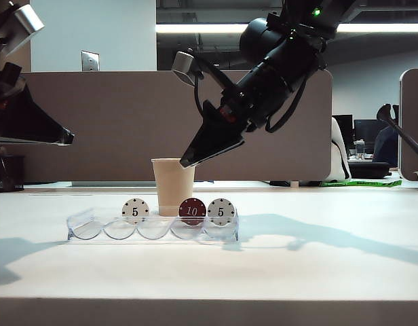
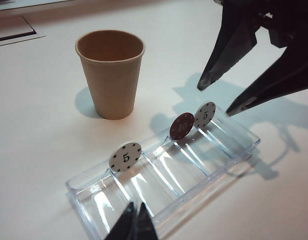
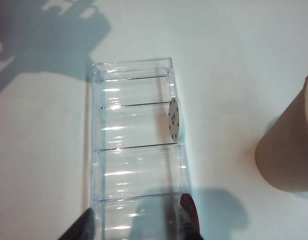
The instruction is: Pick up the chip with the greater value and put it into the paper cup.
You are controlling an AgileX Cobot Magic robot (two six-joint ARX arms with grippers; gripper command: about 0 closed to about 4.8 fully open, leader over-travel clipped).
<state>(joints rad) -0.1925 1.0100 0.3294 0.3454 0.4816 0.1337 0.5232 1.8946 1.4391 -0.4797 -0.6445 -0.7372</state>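
Chip with the greater value (image 1: 192, 211), the dark red "10", is standing on edge in the clear tray (image 1: 87, 229), lying at about six o'clock from the right gripper (image 1: 195, 157) in the exterior view, its flat face toward that camera. That gripper is hanging above it with fingers partly apart and empty, the nearer hand. Paper cup (image 1: 172, 185) is sitting just behind the tray. Left gripper (image 2: 134, 226) is waiting well off at nine o'clock, fingertips together.

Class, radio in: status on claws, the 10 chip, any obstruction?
Right claw open above tray. Left claw shut, parked. Red 10 chip standing in tray, flanked by white 5 chip. Cup clear.
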